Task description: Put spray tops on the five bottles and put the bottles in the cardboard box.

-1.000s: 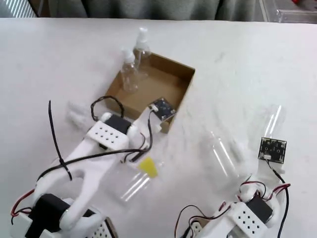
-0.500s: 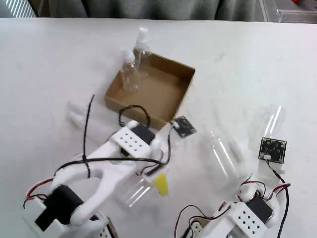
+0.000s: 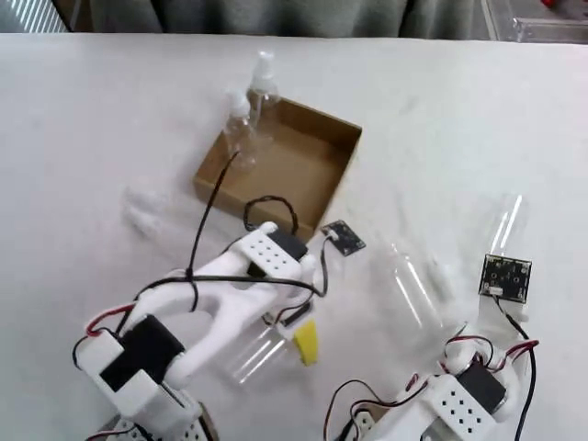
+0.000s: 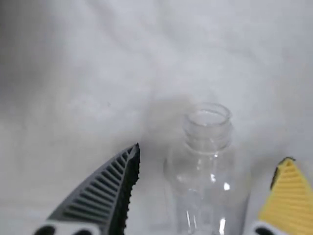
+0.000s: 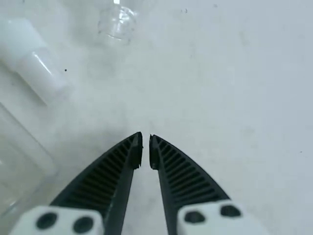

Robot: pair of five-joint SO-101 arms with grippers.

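Worktop (image 3: 83, 110): white.
Spray tops (image 3: 138, 207): loose, left of cardboard box (image 3: 280, 165).
Capped bottles (image 3: 241, 129): box's far left corner.
Left gripper (image 4: 211, 152): wide open astride uncapped lying bottle (image 4: 208, 196), nearside of box.
Right gripper (image 5: 145, 139): nearly closed, empty, right of box.
Curtain (image 3: 276, 16): grey, beyond box.

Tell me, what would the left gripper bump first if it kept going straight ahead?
Probably the clear uncapped bottle: it lies right inside the open left gripper, neck pointing away. Depth is hard to judge.
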